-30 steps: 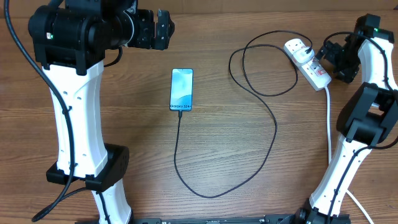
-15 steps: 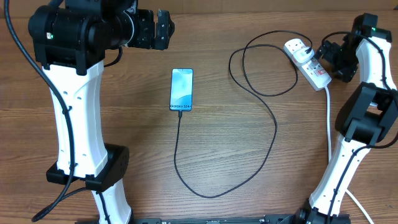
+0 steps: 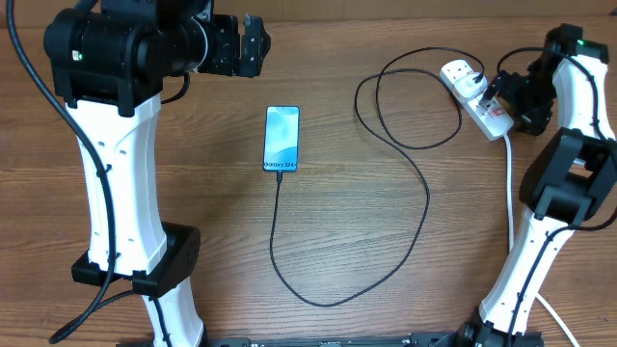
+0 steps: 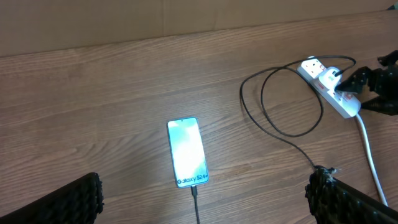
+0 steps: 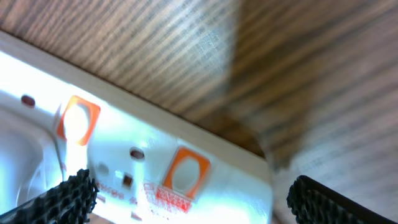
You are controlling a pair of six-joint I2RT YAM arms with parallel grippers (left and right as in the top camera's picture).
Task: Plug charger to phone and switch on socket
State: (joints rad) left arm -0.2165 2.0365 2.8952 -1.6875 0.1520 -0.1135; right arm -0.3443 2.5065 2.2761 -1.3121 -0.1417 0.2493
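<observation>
Your right gripper [image 3: 493, 93], fingers spread, has edged in over the socket [image 3: 496, 120] and its red switches [image 5: 185, 173]; with the charger [image 3: 425, 193] already in the phone [image 3: 281, 138], pressing looks next.

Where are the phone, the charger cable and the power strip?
phone [image 3: 281, 138]: overhead view, middle of its screen.
charger cable [image 3: 428, 198]: overhead view, right side of its big loop.
power strip [image 3: 498, 122]: overhead view, lower end of its white body.
</observation>
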